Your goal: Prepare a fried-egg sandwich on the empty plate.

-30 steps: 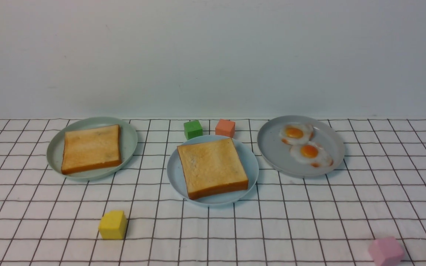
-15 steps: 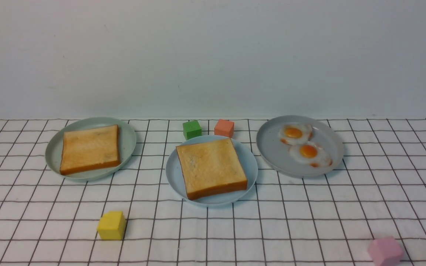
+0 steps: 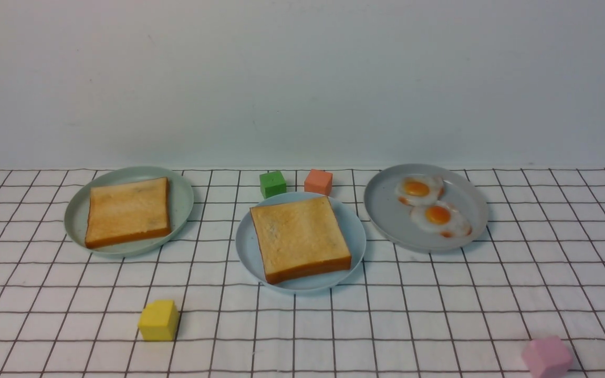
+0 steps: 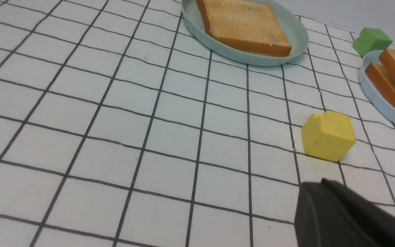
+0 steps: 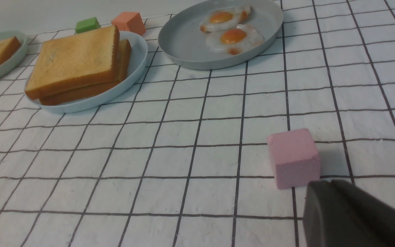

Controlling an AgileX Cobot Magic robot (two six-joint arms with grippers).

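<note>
In the middle of the front view, the light blue plate (image 3: 355, 231) carries two toast slices (image 3: 300, 238) stacked one on the other; no egg shows between them. The two fried eggs (image 3: 428, 206) lie on the grey plate (image 3: 386, 210) at the right. One more toast slice (image 3: 128, 211) lies on the pale green plate (image 3: 180, 202) at the left. The left gripper (image 4: 348, 216) is closed and holds nothing. For the right gripper (image 5: 351, 214), I cannot tell how wide it is.

In a row on the cloth (image 3: 439, 315): left plate (image 3: 77, 210) bearing a toast (image 3: 128, 210), middle plate (image 3: 247, 249) bearing two stacked toasts (image 3: 300, 236), right plate (image 3: 386, 210) bearing two eggs (image 3: 439, 215). Just behind the middle plate, rear cubes (image 3: 273, 184) side by side. Nearer the front, left cube (image 3: 159, 320) and, far off, right cube (image 3: 546, 357).
</note>
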